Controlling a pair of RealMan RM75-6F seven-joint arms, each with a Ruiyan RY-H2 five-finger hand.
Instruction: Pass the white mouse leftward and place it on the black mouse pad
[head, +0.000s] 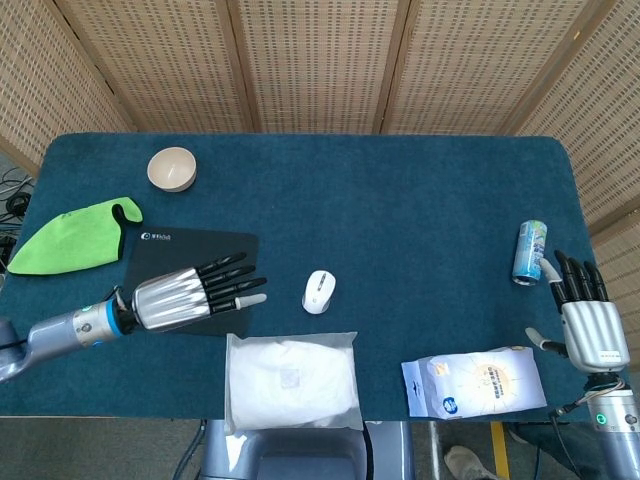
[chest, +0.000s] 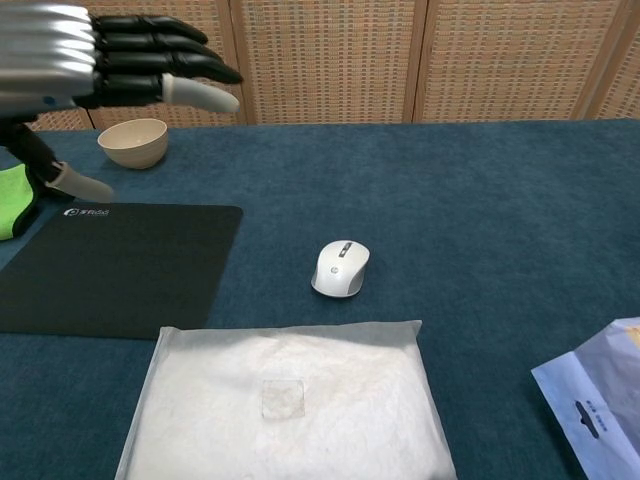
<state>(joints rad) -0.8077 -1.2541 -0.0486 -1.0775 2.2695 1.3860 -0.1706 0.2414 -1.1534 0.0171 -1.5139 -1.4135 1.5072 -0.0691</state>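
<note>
The left robot hand (head: 190, 295) was held open above the black mouse pad (head: 160, 262), apparently for reaching the white mouse (head: 318, 291).

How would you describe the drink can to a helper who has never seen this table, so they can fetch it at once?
Look at the blue table and go to its right edge, about halfway along. The can lies there on its side, just beyond the fingertips of the right hand and above the white printed bag. It is the only cylindrical, light blue thing.
</note>
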